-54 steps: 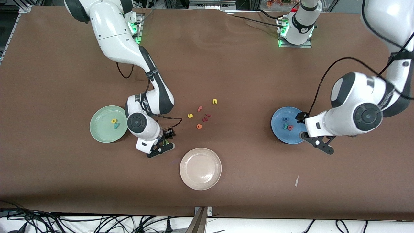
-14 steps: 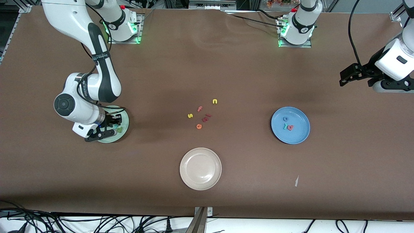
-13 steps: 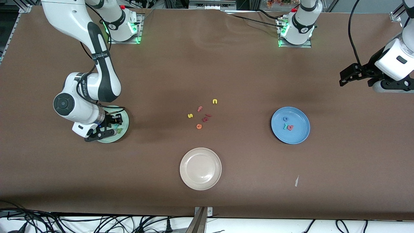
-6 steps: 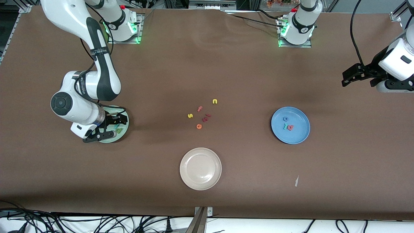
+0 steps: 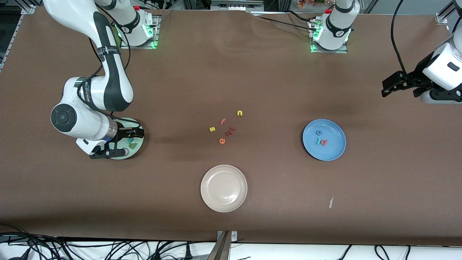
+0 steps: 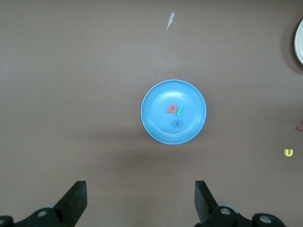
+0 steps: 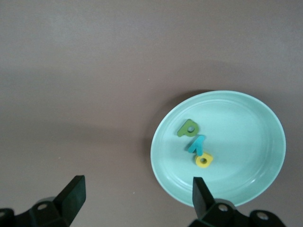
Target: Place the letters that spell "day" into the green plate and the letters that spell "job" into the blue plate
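Note:
The green plate (image 5: 136, 148) (image 7: 246, 123) holds the letters of "day" close together: a dark green one (image 7: 188, 127) (image 5: 133, 146), a light-blue one (image 7: 196, 144) and a yellow one (image 7: 204, 161). My right gripper (image 5: 119, 144) (image 7: 137, 187) hangs open and empty over the plate's rim toward the right arm's end of the table. The blue plate (image 5: 334, 151) (image 6: 156, 127) holds the letters of "job": a blue ring (image 5: 318, 133) (image 6: 176, 124), a teal hook (image 5: 318, 141) (image 6: 180, 111) and a pink one (image 5: 324, 142) (image 6: 171, 109). My left gripper (image 5: 388, 86) (image 6: 140, 187) waits open and empty, high over the table's left-arm end.
A beige-white plate (image 5: 223, 202) sits nearest the front camera. Loose letters lie mid-table: a yellow "n" (image 5: 239, 113), pink "f" (image 5: 223, 121), yellow "s" (image 5: 212, 129), orange "e" (image 5: 222, 141) and dark red pieces (image 5: 231, 130). A white scrap (image 5: 331, 202) lies near the front edge.
My right gripper has opened and lifted from the green plate, drifting toward the right arm's end; the dark green letter stays in the plate. The left arm has risen and moved away from the blue plate.

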Robot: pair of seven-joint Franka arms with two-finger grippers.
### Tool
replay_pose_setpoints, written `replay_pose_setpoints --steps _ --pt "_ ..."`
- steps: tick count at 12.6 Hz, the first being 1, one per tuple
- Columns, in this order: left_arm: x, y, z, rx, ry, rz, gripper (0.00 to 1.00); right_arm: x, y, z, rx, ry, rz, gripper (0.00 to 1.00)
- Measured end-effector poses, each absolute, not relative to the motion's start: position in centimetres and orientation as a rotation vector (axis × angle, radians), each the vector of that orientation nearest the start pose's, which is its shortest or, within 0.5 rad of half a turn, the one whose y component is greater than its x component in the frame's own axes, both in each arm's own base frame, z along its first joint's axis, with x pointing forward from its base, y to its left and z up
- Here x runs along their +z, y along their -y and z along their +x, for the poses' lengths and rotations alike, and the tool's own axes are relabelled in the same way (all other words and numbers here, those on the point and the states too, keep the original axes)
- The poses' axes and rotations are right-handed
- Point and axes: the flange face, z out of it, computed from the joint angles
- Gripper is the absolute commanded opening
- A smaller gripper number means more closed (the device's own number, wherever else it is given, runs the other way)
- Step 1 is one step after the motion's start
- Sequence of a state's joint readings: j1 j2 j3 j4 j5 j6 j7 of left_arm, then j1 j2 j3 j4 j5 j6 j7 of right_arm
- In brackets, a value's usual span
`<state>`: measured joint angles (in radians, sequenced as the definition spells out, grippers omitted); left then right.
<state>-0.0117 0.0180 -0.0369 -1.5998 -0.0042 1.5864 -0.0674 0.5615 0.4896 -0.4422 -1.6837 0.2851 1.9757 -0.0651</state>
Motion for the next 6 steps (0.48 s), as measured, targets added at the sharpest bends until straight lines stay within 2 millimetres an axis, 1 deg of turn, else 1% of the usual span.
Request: replay_pose_setpoints --steps 1,3,5,6 --pt "60.2 2.8 56.0 0.049 0.03 -3.144 1.0 33.3 -12.2 64.0 0.236 0.111 -3.094 1.0" --pt "60.2 2.8 56.0 0.049 0.03 -3.144 1.0 34.7 -11.3 63.8 0.257 0.158 -3.127 1.0" --pt "60.2 2.7 56.0 0.049 0.032 -3.144 1.0 37.0 -9.7 63.5 0.258 0.194 -3.141 1.0" --pt "60.2 2.7 56.0 0.05 0.032 -3.144 1.0 38.6 -8.9 63.3 0.255 0.196 -3.143 1.0"
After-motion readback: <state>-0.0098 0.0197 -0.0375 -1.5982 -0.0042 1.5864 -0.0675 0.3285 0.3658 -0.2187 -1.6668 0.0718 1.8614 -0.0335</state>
